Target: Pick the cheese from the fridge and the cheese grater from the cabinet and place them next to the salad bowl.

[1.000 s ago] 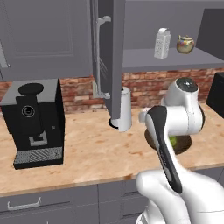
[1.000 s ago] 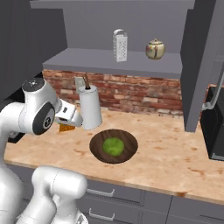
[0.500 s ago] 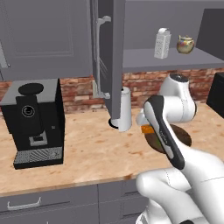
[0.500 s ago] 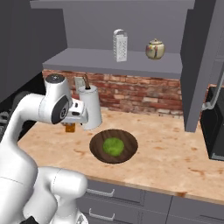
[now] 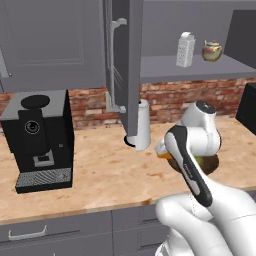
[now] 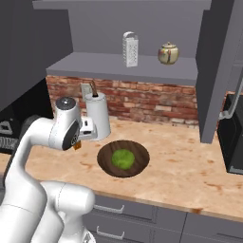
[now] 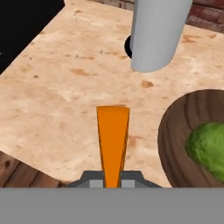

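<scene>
- Here, the small orange-yellow cheese wedge [image 7: 113, 144] is held clamped in the two-finger gripper [image 7: 112, 183], long axis pointing away from the fingers.
- The wide dark brown salad bowl [image 7: 175, 131] is seen just beside it, across bare counter [image 7: 65, 87].

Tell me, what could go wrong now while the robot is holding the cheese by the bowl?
The cheese hangs above the counter in the tool, close to the salad bowl. Let go from up here, it might bounce or tip into the bowl instead of landing beside it. The white cylinder stands just ahead, so a forward swing could knock it. The cheese grater waits high on the cabinet shelf beside a teapot that might get bumped.
</scene>
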